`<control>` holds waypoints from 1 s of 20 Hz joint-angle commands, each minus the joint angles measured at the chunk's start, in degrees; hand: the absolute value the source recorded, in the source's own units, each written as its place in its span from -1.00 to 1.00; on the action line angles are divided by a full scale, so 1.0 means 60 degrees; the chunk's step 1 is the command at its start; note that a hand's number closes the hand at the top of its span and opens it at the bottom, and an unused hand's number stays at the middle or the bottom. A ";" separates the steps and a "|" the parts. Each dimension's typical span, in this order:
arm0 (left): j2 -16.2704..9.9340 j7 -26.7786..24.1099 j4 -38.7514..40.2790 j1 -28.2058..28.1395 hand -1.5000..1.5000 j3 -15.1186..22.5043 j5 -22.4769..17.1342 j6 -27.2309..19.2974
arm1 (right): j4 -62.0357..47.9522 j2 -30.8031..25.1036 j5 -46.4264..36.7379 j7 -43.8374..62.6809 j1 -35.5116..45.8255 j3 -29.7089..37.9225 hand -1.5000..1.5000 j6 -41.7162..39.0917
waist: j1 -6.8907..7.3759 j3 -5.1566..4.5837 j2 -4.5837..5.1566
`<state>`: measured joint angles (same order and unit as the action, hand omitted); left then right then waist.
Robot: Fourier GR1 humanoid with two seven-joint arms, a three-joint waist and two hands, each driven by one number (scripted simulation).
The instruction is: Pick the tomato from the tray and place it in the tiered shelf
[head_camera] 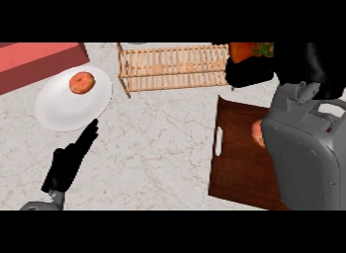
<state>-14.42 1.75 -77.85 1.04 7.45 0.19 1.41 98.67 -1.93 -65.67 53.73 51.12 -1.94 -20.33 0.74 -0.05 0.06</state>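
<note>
At upper right, the right hand (311, 69) is seen beside the tiered shelf (174, 66), not holding the tomato (243, 51); the left hand (72, 158) is held straight at lower left.

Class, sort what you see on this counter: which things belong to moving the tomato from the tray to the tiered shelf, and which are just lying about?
Belong to the job:
tomato
tray
tiered shelf
right hand

Just lying about:
white plate
doughnut on that plate
red block
left hand, resting open

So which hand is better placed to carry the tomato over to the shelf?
The right hand: it is already raised beside the wooden shelf. The left hand rests open by the white plate.
</note>
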 commanded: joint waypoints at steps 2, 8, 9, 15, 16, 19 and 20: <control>0.0065 0.0471 -0.0550 -0.0095 0.00 -0.0021 -0.0043 0.0027 | -0.2446 -0.0581 -0.0161 -0.0381 0.1453 0.1036 1.00 0.0930 | 0.0069 0.0006 0.0019; 0.0284 0.0653 -0.0546 0.0199 0.00 0.0073 0.0078 -0.0002 | -0.5890 -0.1300 0.0276 -0.2093 0.2776 0.1922 1.00 0.2403 | 0.0226 0.0007 0.0077; -0.0001 0.0212 -0.0534 -0.0313 0.00 -0.0075 -0.0101 0.0392 | -0.6030 -0.1222 0.0124 -0.1951 0.2815 0.1693 1.00 0.2266 | 0.0154 0.0004 0.0040; 0.0196 -0.0288 0.0012 -0.0095 0.00 -0.0037 0.0310 0.0120 | -0.9123 -0.1309 0.0359 -0.3006 0.4331 0.2126 1.00 0.3065 | 0.0245 -0.0002 0.0099; 0.0017 0.0115 -0.0093 0.0427 0.00 -0.0259 -0.0033 0.0449 | -0.9687 -0.1393 0.0340 -0.3373 0.4352 0.2155 1.00 0.3242 | 0.0322 -0.0002 0.0150; -0.0090 0.0189 -0.0104 0.0474 0.00 -0.0343 -0.0054 0.0540 | -1.0915 -0.1650 0.0458 -0.3810 0.4703 0.2559 1.00 0.3746 | 0.0439 -0.0001 0.0201; 0.0133 0.0376 -0.0392 0.0326 0.00 0.0020 0.0157 0.0414 | -1.1322 -0.1048 0.0056 -0.3329 0.4665 0.2285 1.00 0.4353 | 0.0518 -0.0001 0.0206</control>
<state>-13.52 2.94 -79.00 2.63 7.04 0.98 3.16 39.83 -9.18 -64.51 34.64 76.19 11.00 1.75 2.96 -0.04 1.01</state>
